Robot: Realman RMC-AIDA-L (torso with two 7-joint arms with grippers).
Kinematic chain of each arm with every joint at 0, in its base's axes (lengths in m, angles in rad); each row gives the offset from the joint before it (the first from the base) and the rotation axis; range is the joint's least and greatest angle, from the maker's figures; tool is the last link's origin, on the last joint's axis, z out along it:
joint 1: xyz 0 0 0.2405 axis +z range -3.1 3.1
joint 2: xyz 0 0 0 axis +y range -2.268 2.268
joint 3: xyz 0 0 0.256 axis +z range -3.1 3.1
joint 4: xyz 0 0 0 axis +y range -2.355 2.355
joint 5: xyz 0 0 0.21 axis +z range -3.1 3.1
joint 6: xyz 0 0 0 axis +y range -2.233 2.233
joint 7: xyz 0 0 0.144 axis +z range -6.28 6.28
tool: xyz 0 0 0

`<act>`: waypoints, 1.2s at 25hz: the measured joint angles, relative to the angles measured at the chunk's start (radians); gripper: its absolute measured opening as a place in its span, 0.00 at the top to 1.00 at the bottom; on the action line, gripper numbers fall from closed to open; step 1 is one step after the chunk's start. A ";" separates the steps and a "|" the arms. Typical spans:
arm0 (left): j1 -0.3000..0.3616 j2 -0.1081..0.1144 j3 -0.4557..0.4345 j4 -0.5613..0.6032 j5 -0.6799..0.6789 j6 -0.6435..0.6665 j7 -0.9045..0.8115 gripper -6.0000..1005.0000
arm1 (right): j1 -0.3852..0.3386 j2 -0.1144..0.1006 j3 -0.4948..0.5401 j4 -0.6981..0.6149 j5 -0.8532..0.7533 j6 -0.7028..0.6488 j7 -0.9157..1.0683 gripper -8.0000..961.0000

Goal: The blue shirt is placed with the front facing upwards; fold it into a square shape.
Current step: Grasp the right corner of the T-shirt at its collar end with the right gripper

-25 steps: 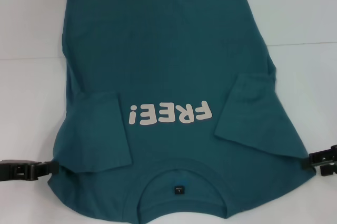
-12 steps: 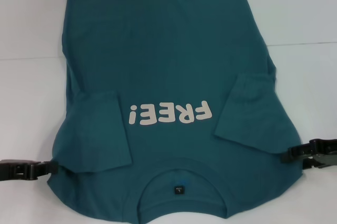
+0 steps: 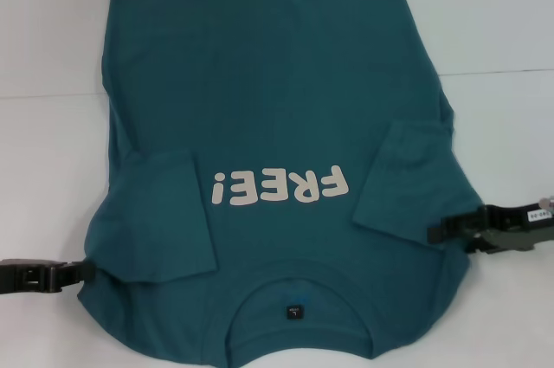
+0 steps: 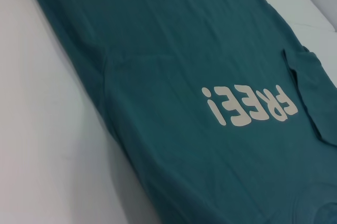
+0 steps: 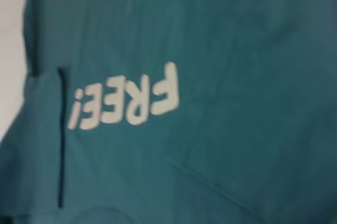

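Lab-like setting: bare white table

A white desk carries everything here, and a faint seam runs across its surface. The blue shirt lies spread flat directly on the desk, front up, with the white "FREE!" lettering showing across the chest. Both short sleeves are folded inward over the body of the shirt, one on either side of the lettering. The ribbed collar with its small dark label sits at the near edge of the shirt, and the hem lies at the far edge. Bare desk shows on both sides of the shirt and beyond the hem.
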State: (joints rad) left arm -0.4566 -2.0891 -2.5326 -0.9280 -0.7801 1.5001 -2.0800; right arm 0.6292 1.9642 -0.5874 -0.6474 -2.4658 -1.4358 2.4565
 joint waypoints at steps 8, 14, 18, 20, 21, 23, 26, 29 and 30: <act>0.002 0.000 0.000 0.000 -0.001 -0.002 0.000 0.97 | 0.036 0.005 -0.004 0.022 0.021 0.029 0.004 0.21; 0.001 0.000 0.000 0.002 -0.001 -0.002 0.001 0.97 | 0.068 0.010 -0.008 0.052 0.020 0.067 0.001 0.21; 0.001 0.000 0.000 0.003 -0.001 -0.003 0.002 0.97 | 0.080 0.014 -0.006 0.053 0.021 0.070 0.000 0.21; 0.001 0.000 0.000 0.003 -0.001 -0.003 0.002 0.97 | 0.083 0.015 -0.003 0.053 0.021 0.070 0.002 0.21; 0.001 0.000 0.000 0.003 -0.001 -0.003 0.002 0.97 | 0.083 0.015 -0.003 0.051 0.021 0.067 0.004 0.21; 0.003 0.000 0.000 0.003 -0.001 -0.003 0.003 0.97 | 0.082 0.014 0.000 0.045 0.026 0.060 0.006 0.21; 0.004 0.000 -0.002 0.003 -0.001 -0.003 0.007 0.97 | 0.073 0.006 0.004 0.042 0.051 0.053 0.007 0.21; 0.004 0.000 -0.009 0.007 -0.001 -0.003 0.011 0.97 | 0.067 -0.007 0.007 0.041 0.065 0.038 0.008 0.21; 0.003 0.000 -0.010 0.010 -0.001 -0.003 0.013 0.97 | 0.064 -0.010 0.007 0.041 0.067 0.034 0.008 0.22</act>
State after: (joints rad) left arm -0.4535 -2.0889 -2.5422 -0.9182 -0.7808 1.4971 -2.0675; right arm 0.6934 1.9539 -0.5803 -0.6068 -2.3986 -1.4014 2.4646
